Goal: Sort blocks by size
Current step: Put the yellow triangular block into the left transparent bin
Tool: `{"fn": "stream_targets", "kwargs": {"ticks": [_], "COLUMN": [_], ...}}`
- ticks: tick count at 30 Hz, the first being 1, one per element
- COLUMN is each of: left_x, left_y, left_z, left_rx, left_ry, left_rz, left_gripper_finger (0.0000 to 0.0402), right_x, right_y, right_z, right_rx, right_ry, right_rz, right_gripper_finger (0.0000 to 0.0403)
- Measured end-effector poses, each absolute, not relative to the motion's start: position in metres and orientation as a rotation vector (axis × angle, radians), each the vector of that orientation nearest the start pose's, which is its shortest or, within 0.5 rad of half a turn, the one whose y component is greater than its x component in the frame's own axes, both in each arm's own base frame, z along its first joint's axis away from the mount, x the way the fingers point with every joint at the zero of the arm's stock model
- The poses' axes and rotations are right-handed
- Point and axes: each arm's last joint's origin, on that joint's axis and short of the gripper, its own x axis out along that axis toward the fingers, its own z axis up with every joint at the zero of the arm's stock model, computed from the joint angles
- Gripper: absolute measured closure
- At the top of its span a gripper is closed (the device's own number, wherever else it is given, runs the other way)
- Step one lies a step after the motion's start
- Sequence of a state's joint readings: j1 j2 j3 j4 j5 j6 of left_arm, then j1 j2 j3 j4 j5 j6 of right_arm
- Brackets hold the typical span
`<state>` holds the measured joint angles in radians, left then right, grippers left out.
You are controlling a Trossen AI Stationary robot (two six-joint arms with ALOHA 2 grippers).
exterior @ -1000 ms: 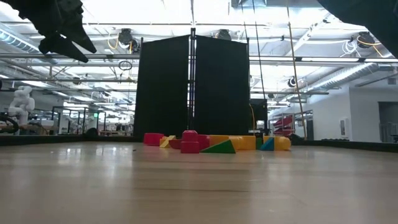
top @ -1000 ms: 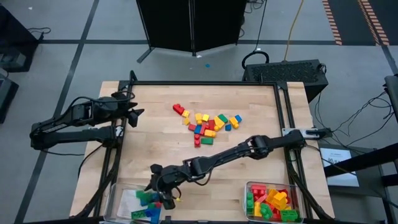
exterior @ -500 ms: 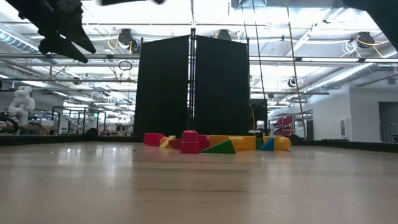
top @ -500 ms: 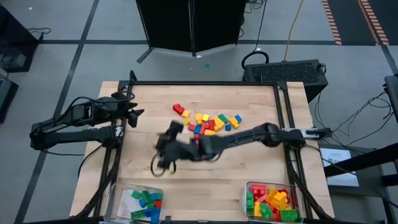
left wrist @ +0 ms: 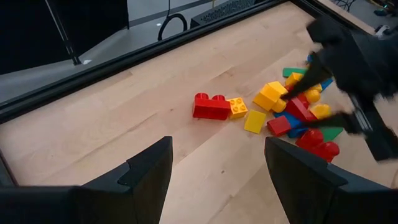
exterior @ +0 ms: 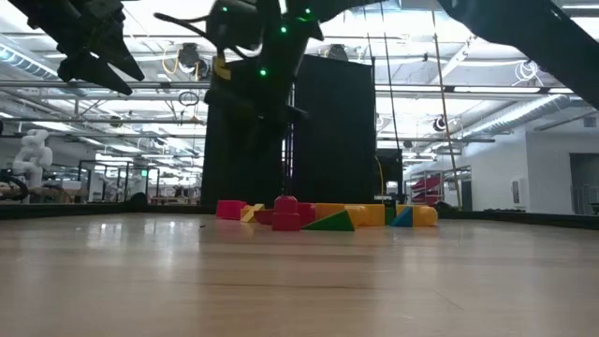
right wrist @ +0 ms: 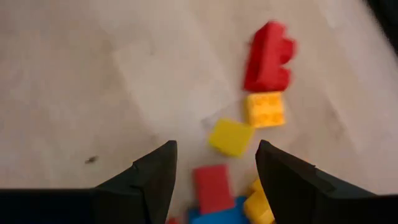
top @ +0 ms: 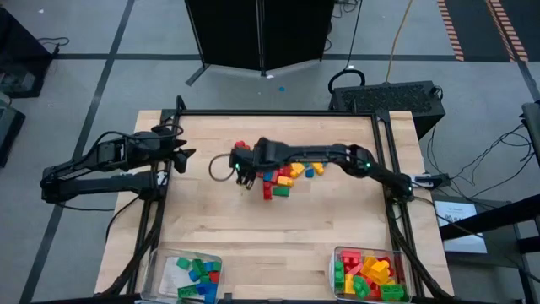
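Over the left edge of the loose pile, your right gripper hangs with its jaws parted and nothing between them; the right wrist view shows blocks below through the gap. The blocks still to sort lie bunched mid-worktop, many touching or overlapping.

That crowding is your main risk. Come down on the cluster and a finger may land on a neighbour, push two blocks together, or lift a pair instead of one. The red block, yellow studded cube and flat yellow block at the pile's edge stand a little apart, so they look the safer picks. A long block gripped near one end could swing and drop on the way to a bin.

Two clear bins wait at the near edge, the left bin and the right bin; a misjudged size goes into the wrong one.

Your left gripper waits at the worktop's left edge, jaws apparently parted and empty.

No readable writing or brand shows anywhere.
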<state>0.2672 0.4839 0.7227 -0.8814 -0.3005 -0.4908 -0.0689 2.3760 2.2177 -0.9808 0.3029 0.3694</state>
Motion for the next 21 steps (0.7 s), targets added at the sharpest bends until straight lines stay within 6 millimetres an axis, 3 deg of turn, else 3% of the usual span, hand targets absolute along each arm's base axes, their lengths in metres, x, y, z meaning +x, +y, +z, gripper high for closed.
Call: {"fn": "stream_targets", "kwargs": {"ticks": [9, 21], "left_x": [0.081, 0.081], "left_y": [0.031, 0.032], "left_z": [0.285, 0.285], "left_rx": [-0.447, -0.442], "left_ry": [0.502, 0.498], "left_rz": [0.703, 0.718], "left_gripper_finger": [0.0146, 0.0146], "right_x": [0.496, 0.494], "right_y": [-0.078, -0.08], "right_z": [0.195, 0.153], "right_rx": [0.284, 0.364], "right_ry": [1.077, 1.032], "right_rz": [-0.538, -0.559], "right_gripper_finger": [0.0193, 0.0193]}}
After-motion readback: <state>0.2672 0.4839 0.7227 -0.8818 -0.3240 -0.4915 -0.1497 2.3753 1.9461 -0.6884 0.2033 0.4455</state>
